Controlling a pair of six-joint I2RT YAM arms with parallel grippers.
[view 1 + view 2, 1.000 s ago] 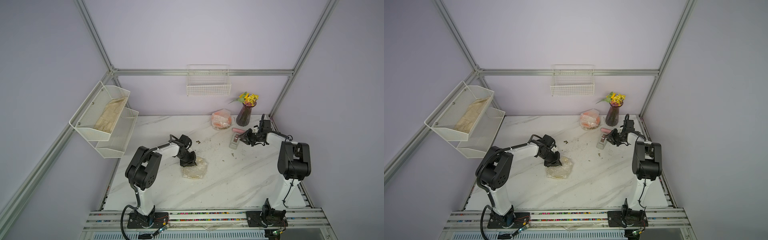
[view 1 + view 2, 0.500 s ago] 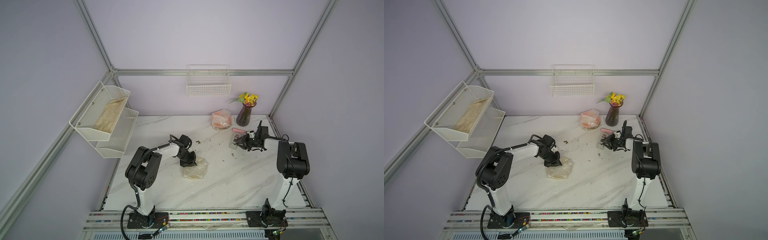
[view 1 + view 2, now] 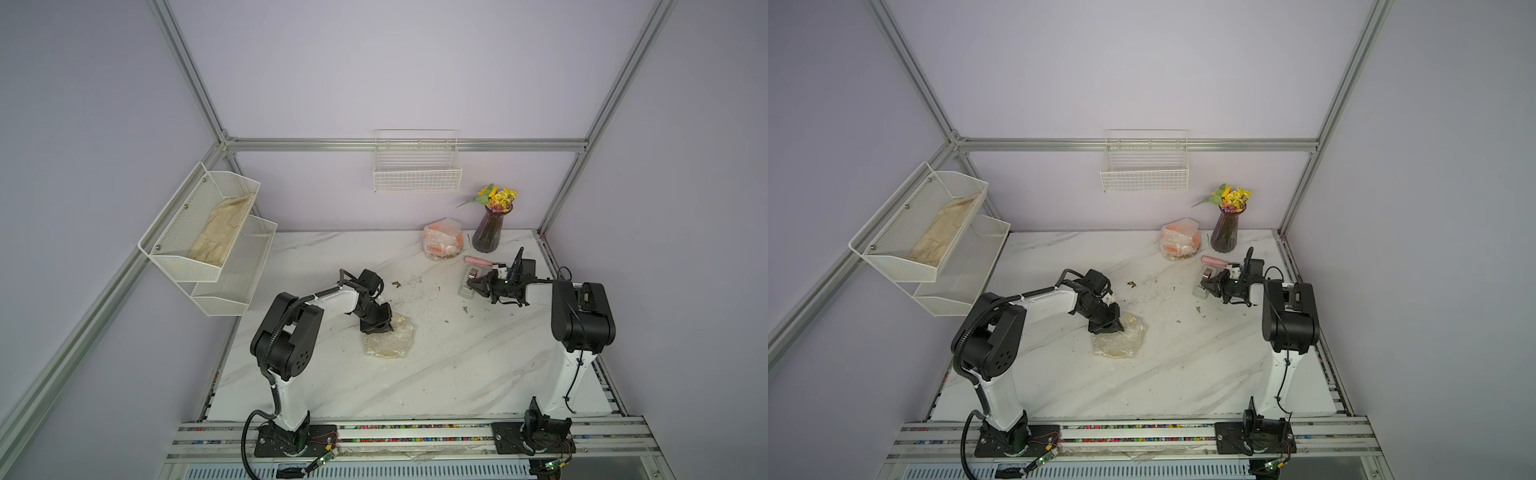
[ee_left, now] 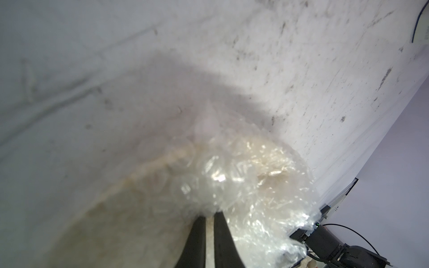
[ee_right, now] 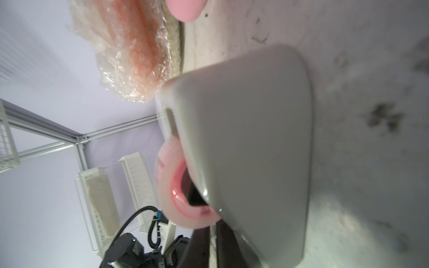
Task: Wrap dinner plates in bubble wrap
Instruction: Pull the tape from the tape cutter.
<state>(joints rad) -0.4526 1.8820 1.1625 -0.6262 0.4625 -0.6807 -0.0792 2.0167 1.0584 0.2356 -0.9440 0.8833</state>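
Jaws clenched, the left gripper (image 3: 376, 329) presses on the clear crinkly bubble wrap (image 3: 394, 345) bundled round the pale cream round plate (image 4: 111, 215) directly beneath its tips, while the right gripper (image 3: 472, 284), likewise clenched, noses the grey plastic tape dispenser (image 5: 243, 139), well apart.

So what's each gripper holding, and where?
Left gripper shut, tips on the bubble wrap over the cream plate; pinch unclear. Right gripper shut beside the tape dispenser's roll; hold unclear.

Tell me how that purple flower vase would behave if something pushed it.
The vase looks tall and slim, so a push near the top would probably tip it. It seems glass, so likely fragile. Flowers up high may add top weight.
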